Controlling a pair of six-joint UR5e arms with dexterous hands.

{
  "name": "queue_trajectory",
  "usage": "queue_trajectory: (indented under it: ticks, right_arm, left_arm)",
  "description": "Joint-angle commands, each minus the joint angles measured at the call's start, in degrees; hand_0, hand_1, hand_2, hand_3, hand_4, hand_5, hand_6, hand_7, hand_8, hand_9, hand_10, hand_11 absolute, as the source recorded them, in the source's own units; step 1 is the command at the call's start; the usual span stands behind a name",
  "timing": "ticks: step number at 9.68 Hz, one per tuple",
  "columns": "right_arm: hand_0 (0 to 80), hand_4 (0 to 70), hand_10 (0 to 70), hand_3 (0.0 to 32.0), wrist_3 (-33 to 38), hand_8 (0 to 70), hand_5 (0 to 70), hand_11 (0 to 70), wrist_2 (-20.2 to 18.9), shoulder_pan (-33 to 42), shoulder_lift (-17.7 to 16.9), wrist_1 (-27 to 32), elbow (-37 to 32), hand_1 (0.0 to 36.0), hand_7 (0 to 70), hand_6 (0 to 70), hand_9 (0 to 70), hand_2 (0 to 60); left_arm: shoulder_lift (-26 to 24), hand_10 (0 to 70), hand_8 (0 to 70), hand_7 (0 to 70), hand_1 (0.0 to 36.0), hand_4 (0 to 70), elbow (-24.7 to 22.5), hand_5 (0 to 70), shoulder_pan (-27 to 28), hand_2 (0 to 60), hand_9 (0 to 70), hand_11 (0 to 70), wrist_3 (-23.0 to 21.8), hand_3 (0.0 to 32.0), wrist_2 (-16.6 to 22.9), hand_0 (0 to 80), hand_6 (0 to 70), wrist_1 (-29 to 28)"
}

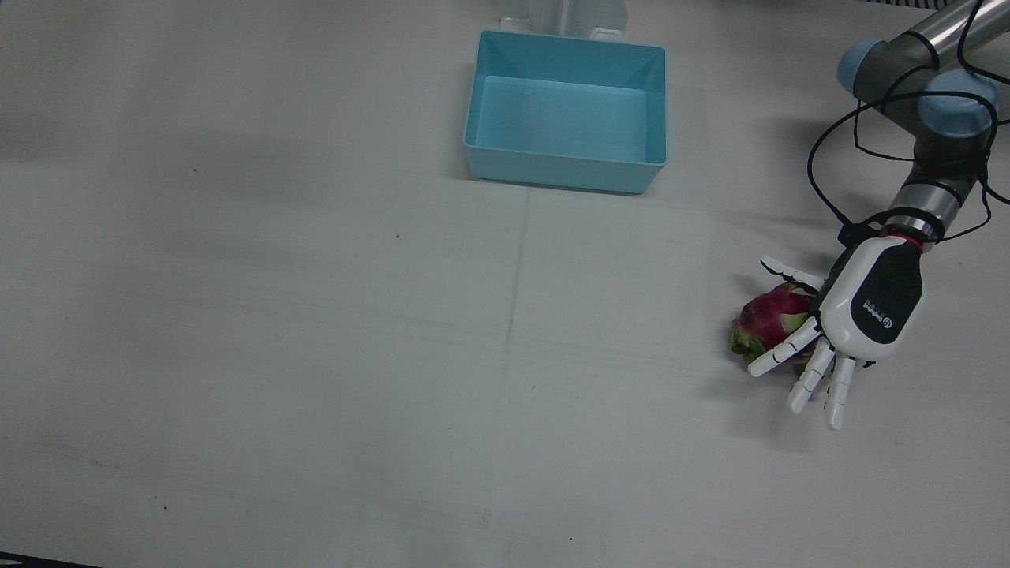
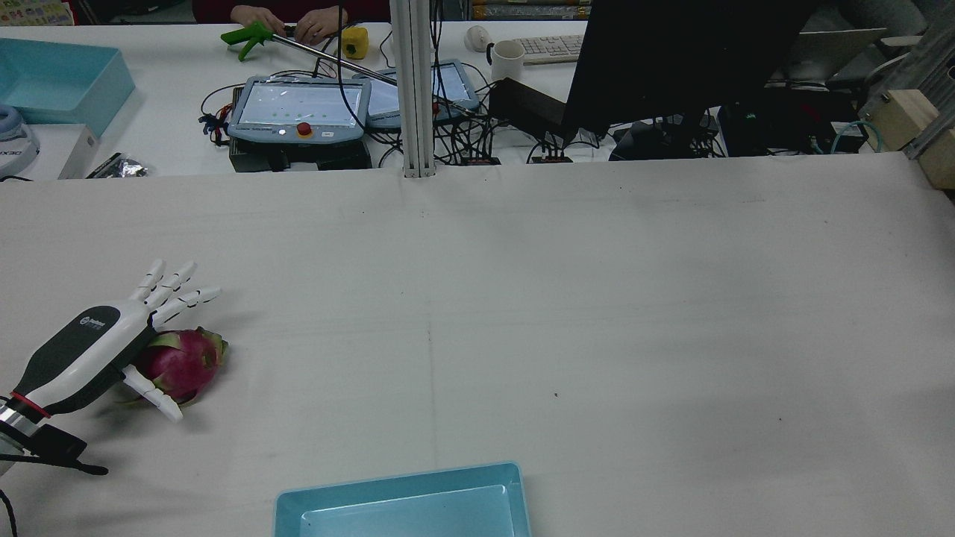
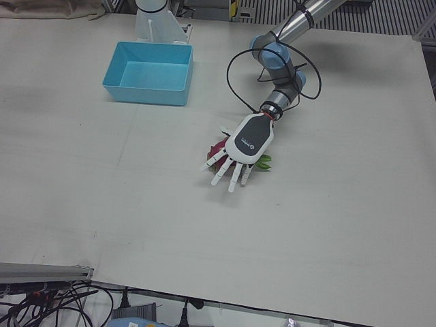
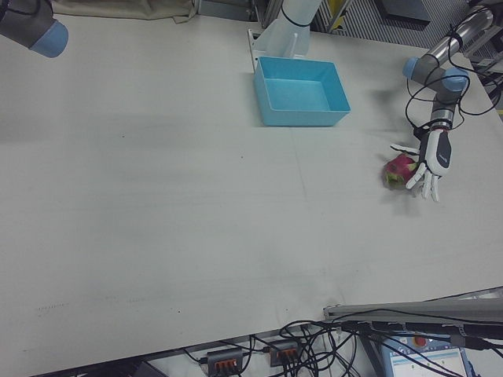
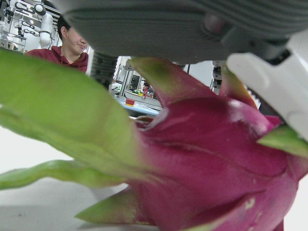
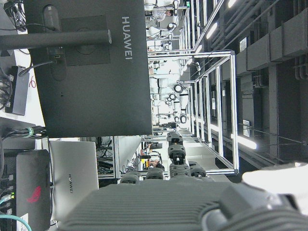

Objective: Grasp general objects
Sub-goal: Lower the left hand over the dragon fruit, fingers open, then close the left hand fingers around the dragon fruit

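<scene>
Dragon fruit (image 1: pixel 769 319) under left hand (image 1: pixel 868 304), fingers spread

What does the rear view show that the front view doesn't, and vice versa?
Only the rear view: the operators' desk beyond the table, with a white mug, a black monitor, two grey teach pendants and a person's hands by a green-tipped grabber tool.

Only the front view: the whole light blue plastic bin, empty, and the left arm's blue-capped joints.

Both: the white-and-black left hand, fingers spread over the pink dragon fruit on the white table.
</scene>
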Motion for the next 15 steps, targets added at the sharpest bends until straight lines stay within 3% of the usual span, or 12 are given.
queue_trajectory:
  ticks: [1,3,9,12,15]
  right_arm:
    - [0.0,0.0,0.0,0.0,-0.1,0.0,0.0,0.0,0.0,0.0,0.0,0.0,0.1,0.0,0.0,0.0,0.0,0.0]
    - [0.0,0.0,0.0,0.0,-0.1,0.0,0.0,0.0,0.0,0.0,0.0,0.0,0.1,0.0,0.0,0.0,0.0,0.0]
    - [0.0,0.0,0.0,0.0,0.0,0.0,0.0,0.0,0.0,0.0,0.0,0.0,0.0,0.0,0.0,0.0,0.0,0.0]
    - [0.0,0.0,0.0,0.0,0.0,0.0,0.0,0.0,0.0,0.0,0.0,0.0,-0.1,0.0,0.0,0.0,0.0,0.0]
    - [0.0,0.0,0.0,0.0,0.0,0.0,0.0,0.0,0.0,0.0,0.0,0.0,0.0,0.0,0.0,0.0,0.0,0.0]
  left_arm:
    - [0.1,0.0,0.0,0.0,26.9,0.0,-1.1,12.7,0.0,0.0,0.0,0.0,-0.5,32.0,0.0,62.1,0.0,-0.1]
    - [0.9,0.0,0.0,0.0,26.8,0.0,-2.9,10.8,0.0,0.0,0.0,0.0,-0.7,32.0,0.1,63.6,0.0,0.6]
    - [1.1,0.0,0.0,0.0,27.3,0.0,-1.4,13.0,1.1,0.0,0.0,0.0,-2.7,32.0,0.0,65.2,0.0,0.8]
    - [1.2,0.0,0.0,0.0,27.4,0.0,-0.9,18.2,1.5,0.0,0.0,0.0,-2.2,32.0,-0.3,66.4,0.0,0.4]
    - [1.2,0.0,0.0,0.0,27.8,0.0,0.7,31.7,1.6,0.0,0.0,0.0,-2.0,32.0,-1.8,64.1,0.0,0.1]
